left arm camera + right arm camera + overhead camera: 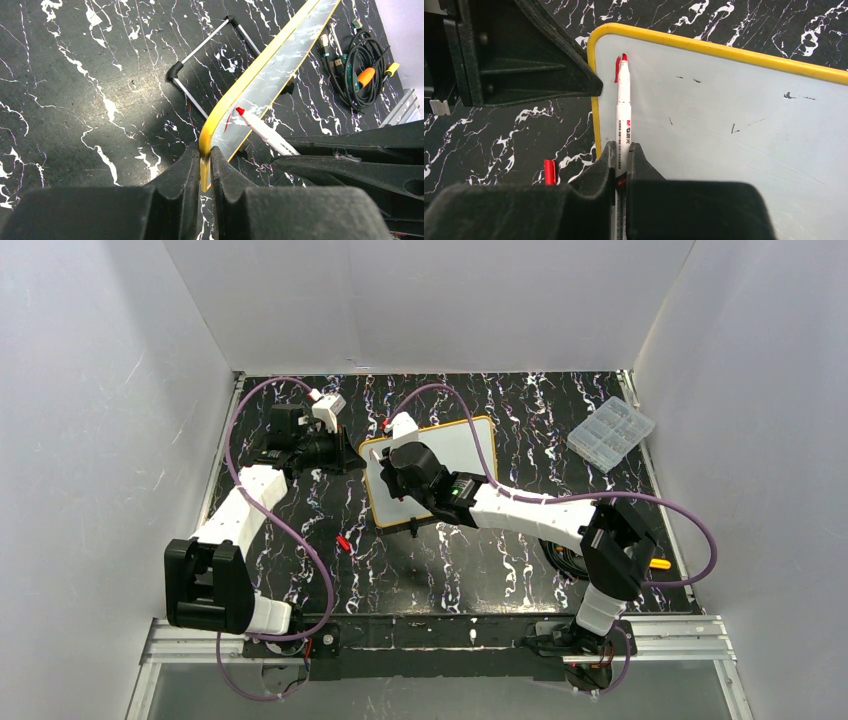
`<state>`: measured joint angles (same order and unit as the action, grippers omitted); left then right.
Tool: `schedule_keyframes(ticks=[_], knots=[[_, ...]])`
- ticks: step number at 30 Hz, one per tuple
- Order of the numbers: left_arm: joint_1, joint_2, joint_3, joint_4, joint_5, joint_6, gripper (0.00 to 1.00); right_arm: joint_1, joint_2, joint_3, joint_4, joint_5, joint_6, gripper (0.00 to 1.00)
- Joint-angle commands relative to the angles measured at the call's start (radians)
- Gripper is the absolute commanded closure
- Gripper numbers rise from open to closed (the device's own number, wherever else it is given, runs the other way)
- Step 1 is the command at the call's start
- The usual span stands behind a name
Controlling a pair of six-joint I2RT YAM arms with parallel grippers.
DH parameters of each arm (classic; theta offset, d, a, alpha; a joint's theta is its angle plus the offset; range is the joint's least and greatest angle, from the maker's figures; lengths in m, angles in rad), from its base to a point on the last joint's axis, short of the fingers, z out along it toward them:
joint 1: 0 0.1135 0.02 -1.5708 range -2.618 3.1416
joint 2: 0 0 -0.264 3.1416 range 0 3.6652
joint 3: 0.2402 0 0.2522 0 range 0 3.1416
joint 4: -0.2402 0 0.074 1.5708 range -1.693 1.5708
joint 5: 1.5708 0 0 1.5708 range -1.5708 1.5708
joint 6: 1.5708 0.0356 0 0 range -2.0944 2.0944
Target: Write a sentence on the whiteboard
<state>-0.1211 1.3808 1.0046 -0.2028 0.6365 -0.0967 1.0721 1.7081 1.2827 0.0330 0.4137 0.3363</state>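
The whiteboard (470,445) (724,140), white with a yellow frame, stands tilted on the black marble table. My left gripper (352,458) (205,152) is shut on the corner of its yellow frame (235,92). My right gripper (395,465) (623,147) is shut on a white marker (623,110) (265,132). The marker's red tip touches the board near its top left corner. A short red stroke (617,70) beside the tip is the only red mark on the board. A few small dark specks dot the white surface.
A red marker cap (342,542) (549,171) lies on the table left of the board. A clear compartment box (611,432) sits at the back right. Coiled cables with an orange-handled tool (362,75) lie near the right arm's base. The board's wire stand (210,40) juts out behind it.
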Motion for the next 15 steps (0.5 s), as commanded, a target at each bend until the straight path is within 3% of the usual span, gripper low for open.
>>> schedule_keyframes(ticks=[1,15], knots=[[-0.005,-0.047,-0.008,0.000,-0.002,0.012,1.00,0.005,0.013,0.054,0.026,0.020,-0.013,0.99],[-0.006,-0.057,-0.011,0.000,-0.007,0.015,1.00,0.005,0.013,0.049,-0.022,0.056,0.007,0.99]])
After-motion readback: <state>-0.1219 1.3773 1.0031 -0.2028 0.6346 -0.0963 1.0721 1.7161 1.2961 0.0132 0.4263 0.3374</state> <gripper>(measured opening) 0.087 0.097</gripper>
